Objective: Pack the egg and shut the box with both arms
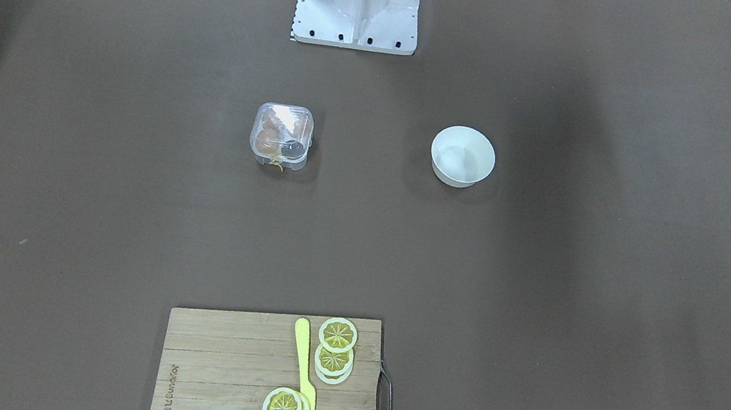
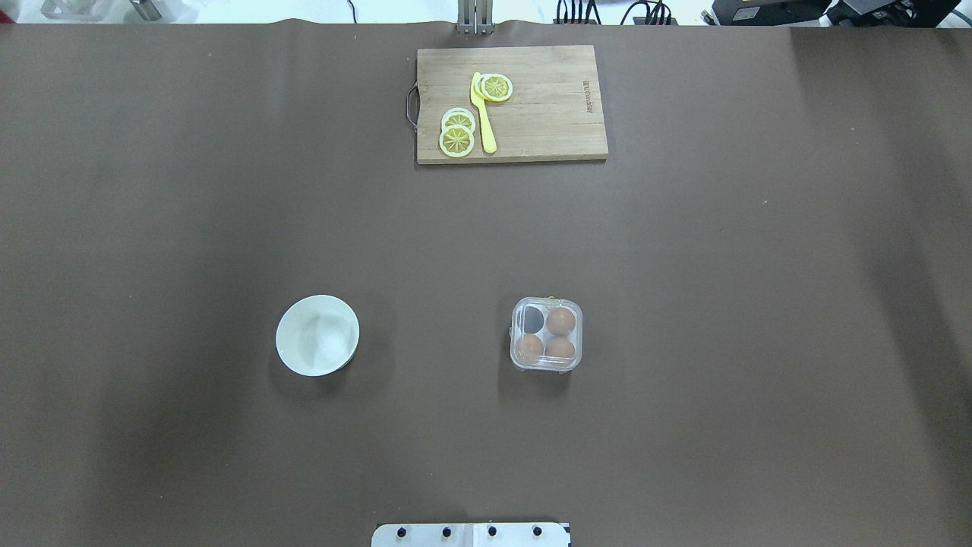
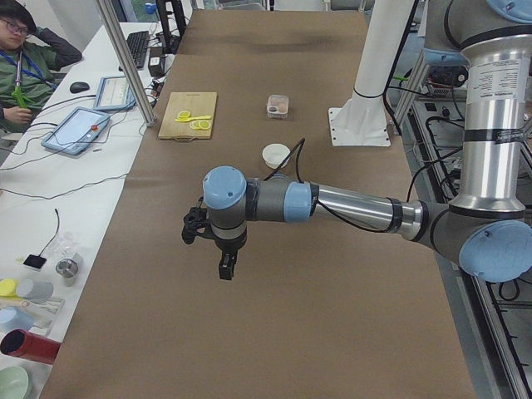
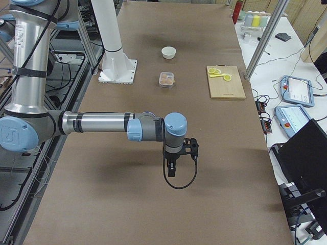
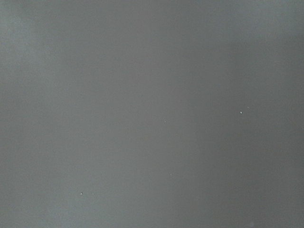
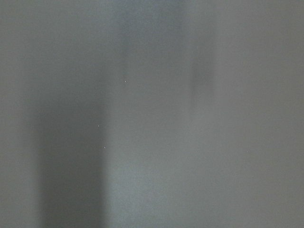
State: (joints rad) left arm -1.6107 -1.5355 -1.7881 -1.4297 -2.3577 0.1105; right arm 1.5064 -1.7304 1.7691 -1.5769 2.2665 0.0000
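Note:
The clear plastic box (image 2: 547, 334) stands on the brown table, right of centre in the overhead view, and shows in the front view (image 1: 281, 136) too. Three brown eggs lie in its cups, one of them the egg (image 2: 561, 320); the fourth cup (image 2: 534, 320) is dark and empty. The lid seems to lie down over the cups. A bit of yellow string (image 1: 276, 165) shows at its edge. My left gripper (image 3: 224, 268) hangs above the table at the left end, far from the box. My right gripper (image 4: 171, 168) hangs at the right end. I cannot tell whether either is open.
An empty round white bowl (image 2: 317, 335) stands left of the box. A wooden cutting board (image 2: 547, 137) with lemon slices (image 2: 456, 140) and a yellow knife (image 2: 483, 114) lies at the far edge. The white stand's base (image 1: 357, 18) is at the robot's side. Both wrist views show only table covering.

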